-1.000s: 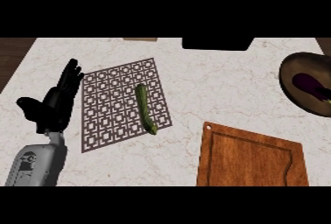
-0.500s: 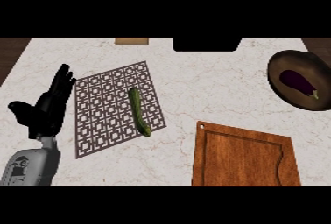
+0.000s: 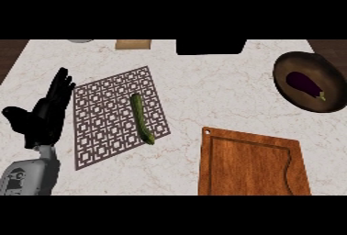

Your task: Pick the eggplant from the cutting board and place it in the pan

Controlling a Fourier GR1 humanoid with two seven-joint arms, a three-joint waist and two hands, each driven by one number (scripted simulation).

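A dark purple eggplant (image 3: 305, 85) lies inside the brown pan (image 3: 291, 96) at the right edge of the counter. The wooden cutting board (image 3: 251, 163) sits at the lower right with nothing on it. My left hand (image 3: 47, 112) rests open at the left, fingers straight and pointing up, beside the patterned mat. My right hand does not show in the head view.
A green cucumber (image 3: 142, 118) lies lengthwise on a brown lattice-patterned mat (image 3: 102, 124) left of centre. At the counter's back edge stand a black box (image 3: 210, 46), a small tan block (image 3: 133, 44) and a pale round object (image 3: 82, 41).
The whole view has shifted: pan, mat and board now show further left in the picture. The left hand keeps its open pose beside the mat.
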